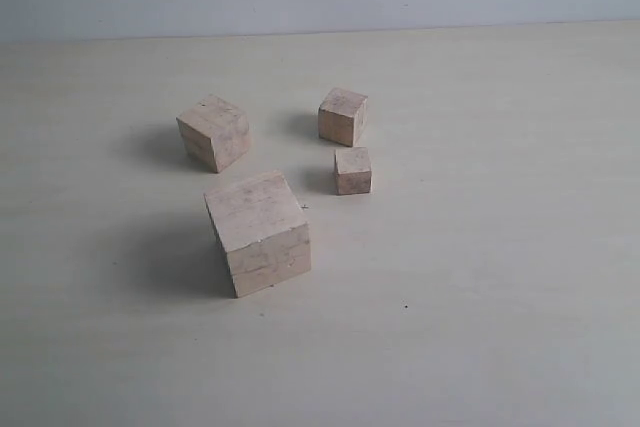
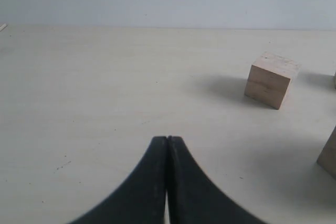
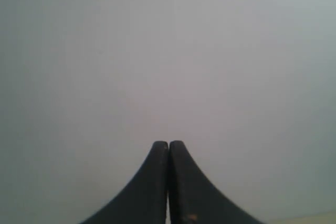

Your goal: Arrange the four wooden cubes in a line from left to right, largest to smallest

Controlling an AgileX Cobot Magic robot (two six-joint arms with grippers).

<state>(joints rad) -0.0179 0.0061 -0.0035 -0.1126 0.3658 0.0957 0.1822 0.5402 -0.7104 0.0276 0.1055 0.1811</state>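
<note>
Cubes (image 1: pixel 258 232) of pale grained wood, sharp-edged, on matte table (image 1: pixel 500 247).

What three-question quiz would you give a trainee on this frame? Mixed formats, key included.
1. True or false: the left gripper is shut and holds nothing.
2. In the exterior view, the largest cube is: A) the one nearest the camera; B) the one farthest back; C) stacked on another cube.
3. Short answer: which wrist view shows no cube at all?

Key: 1 true; 2 A; 3 the right wrist view.
</note>
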